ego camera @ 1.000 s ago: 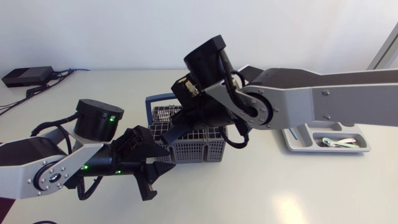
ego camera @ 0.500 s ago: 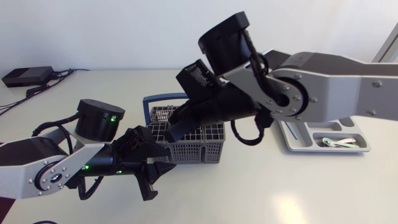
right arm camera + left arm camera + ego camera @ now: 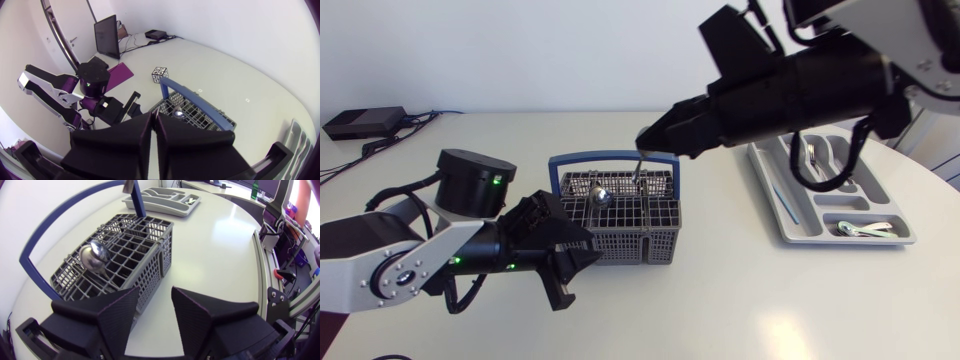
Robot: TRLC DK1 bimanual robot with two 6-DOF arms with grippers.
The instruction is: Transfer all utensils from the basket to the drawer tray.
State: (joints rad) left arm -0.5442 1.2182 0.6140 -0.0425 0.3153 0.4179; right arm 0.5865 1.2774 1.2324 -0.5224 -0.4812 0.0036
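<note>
The grey basket (image 3: 630,240) with a blue handle (image 3: 610,158) stands mid-table, and a round silver spoon bowl (image 3: 601,196) sticks up inside it. Above its far side, my right gripper (image 3: 643,143) is shut on a thin silver utensil (image 3: 638,168) that hangs down over the basket. My left gripper (image 3: 572,272) is open at the basket's near left corner (image 3: 150,275). The spoon bowl (image 3: 94,256) lies ahead of the left gripper (image 3: 155,315). In the right wrist view the shut fingers (image 3: 142,130) hide the utensil, with the basket (image 3: 200,117) below. The grey drawer tray (image 3: 790,220) lies at the right.
The tray holds a few utensils: some (image 3: 865,229) in its near compartment and others (image 3: 812,155) farther back. A black box (image 3: 362,122) with cables sits at the far left. A black-and-white marker cube (image 3: 160,74) stands left of the basket.
My right arm has risen from the basket and swung up to the right, drawing the thin utensil out. The spoon bowl now shows. The left arm has barely shifted.
</note>
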